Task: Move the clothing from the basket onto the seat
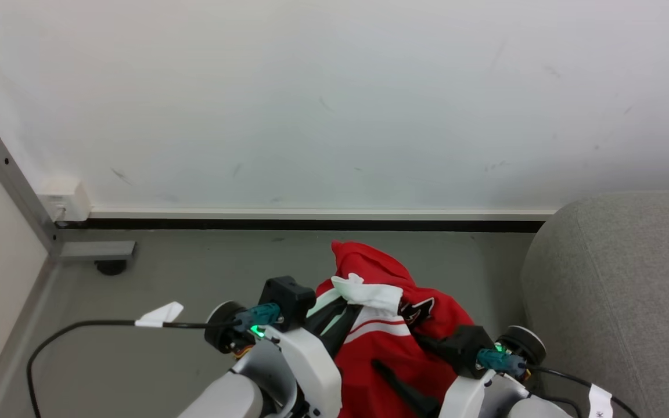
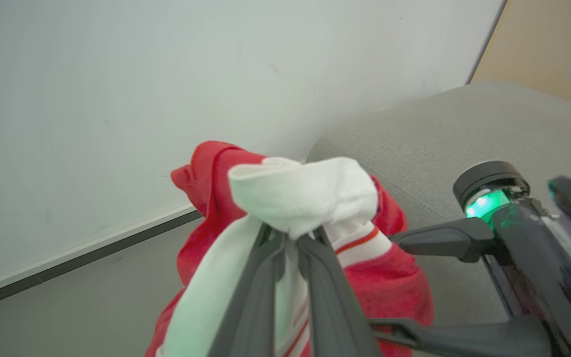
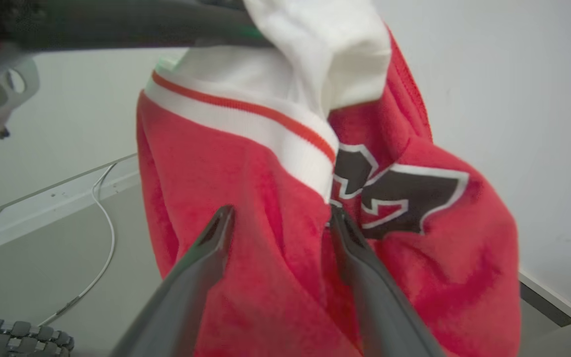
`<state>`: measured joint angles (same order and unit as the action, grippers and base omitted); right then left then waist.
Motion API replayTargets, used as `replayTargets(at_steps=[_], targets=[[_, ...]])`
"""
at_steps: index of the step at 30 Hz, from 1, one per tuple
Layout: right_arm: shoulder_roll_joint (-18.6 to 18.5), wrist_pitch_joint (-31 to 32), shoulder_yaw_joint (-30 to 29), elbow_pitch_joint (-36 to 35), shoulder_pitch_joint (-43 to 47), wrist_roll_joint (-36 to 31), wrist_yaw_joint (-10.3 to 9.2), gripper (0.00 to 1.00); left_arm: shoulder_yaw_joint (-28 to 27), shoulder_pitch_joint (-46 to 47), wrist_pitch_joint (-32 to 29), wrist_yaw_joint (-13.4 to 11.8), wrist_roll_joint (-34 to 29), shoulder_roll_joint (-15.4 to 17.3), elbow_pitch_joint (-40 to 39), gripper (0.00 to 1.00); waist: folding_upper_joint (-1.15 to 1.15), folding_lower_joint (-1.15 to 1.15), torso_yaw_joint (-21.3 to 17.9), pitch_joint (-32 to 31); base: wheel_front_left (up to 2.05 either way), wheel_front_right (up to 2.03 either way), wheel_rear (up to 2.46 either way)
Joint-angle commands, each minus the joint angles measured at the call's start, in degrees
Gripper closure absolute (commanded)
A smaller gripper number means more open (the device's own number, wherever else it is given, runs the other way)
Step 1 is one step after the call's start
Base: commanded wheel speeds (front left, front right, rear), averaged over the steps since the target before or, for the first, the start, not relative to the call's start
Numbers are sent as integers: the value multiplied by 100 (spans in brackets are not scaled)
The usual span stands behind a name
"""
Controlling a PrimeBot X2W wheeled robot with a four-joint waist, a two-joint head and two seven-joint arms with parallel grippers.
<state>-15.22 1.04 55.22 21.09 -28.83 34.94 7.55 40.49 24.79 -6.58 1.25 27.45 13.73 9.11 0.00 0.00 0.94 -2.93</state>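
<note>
Between the left claw's (image 2: 293,237) two dark fingers, which are pressed nearly together, a thick white fold of the red jersey (image 2: 206,173) is pinched. The cloth bunches above the fingertips and hangs slack below them. Soft, fleecy red knit, ribbed white trim with a thin red stripe, and a dark, white-edged chest mark (image 3: 394,198) face the right claw (image 3: 280,218). That claw stands wide open, its tapered matte fingers spread either side of a drooping red fold; whether the tips touch the fabric I cannot tell. Just past the right claw, on the side away from the left one, rises the rounded corner of the light grey woven sofa (image 1: 619,290), apart from the jersey. Beyond both claws stands a smooth white wall (image 1: 334,104) over a grey floor (image 1: 195,273).
</note>
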Motion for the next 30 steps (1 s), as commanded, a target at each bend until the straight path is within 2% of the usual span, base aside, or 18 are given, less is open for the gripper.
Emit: replayTargets(at_steps=[1, 4, 5, 6, 7, 14, 23, 24, 25, 26, 27, 28, 29, 30], targets=[[79, -74, 65, 166, -102, 41, -12, 0, 1, 85, -19, 30, -19, -10, 11, 100, 0, 0, 37, -7, 0, 0, 0], [322, -230, 235, 579, -201, 304, -12, 0, 50, 103, -16, 50, 3, -62, 56, 100, 0, 0, 84, -23, 0, 0, 0], [370, -276, 341, 680, -246, 368, -12, 27, 64, 111, -14, 54, 12, -74, 68, 100, 0, 0, 97, -22, 0, 0, 0], [406, -340, 388, 788, -293, 474, -12, 79, 70, 116, -9, 60, 20, -85, 84, 100, 0, 0, 107, -23, 0, 0, 0], [432, -411, 423, 880, -324, 578, -12, 100, 77, 123, 0, 61, 25, -95, 96, 100, 0, 0, 117, -25, 0, 0, 0], [544, -904, 723, 1336, -547, 970, -12, 100, 46, 117, 71, 13, 61, -68, 268, 100, 0, 0, 116, -9, 0, 0, 0], [468, -1364, 856, 1468, -714, 1405, -12, 100, 9, -14, 201, -60, 113, -35, 573, 100, 0, 0, 101, 52, 0, 0, 0], [460, -1392, 877, 1481, -736, 1427, -12, 100, 11, -26, 228, -60, 118, -34, 600, 79, 0, 0, 100, 56, 0, 0, 0], [454, -1418, 892, 1485, -759, 1460, -12, 100, 11, -39, 241, -72, 121, -34, 626, 66, 0, 0, 99, 58, 0, 0, 0], [454, -1418, 892, 1485, -759, 1460, -12, 100, 11, -39, 241, -72, 121, -34, 626, 66, 0, 0, 99, 58, 0, 0, 0], [437, -1478, 898, 1484, -808, 1487, -12, 100, -2, -69, 261, -89, 170, -62, 663, 55, 0, 0, 100, 69, 0, 0, 0], [437, -1478, 898, 1484, -808, 1487, -12, 100, -2, -69, 261, -89, 170, -62, 663, 55, 0, 0, 100, 69, 0, 0, 0], [429, -1502, 886, 1491, -811, 1498, -12, 100, -19, -84, 280, -105, 205, -86, 677, 22, 0, 0, 105, 74, 0, 0, 0], [421, -1531, 883, 1498, -802, 1503, -12, 100, -10, -97, 278, -107, 201, -89, 694, 0, 0, 0, 112, 78, 0, 0, 0]])
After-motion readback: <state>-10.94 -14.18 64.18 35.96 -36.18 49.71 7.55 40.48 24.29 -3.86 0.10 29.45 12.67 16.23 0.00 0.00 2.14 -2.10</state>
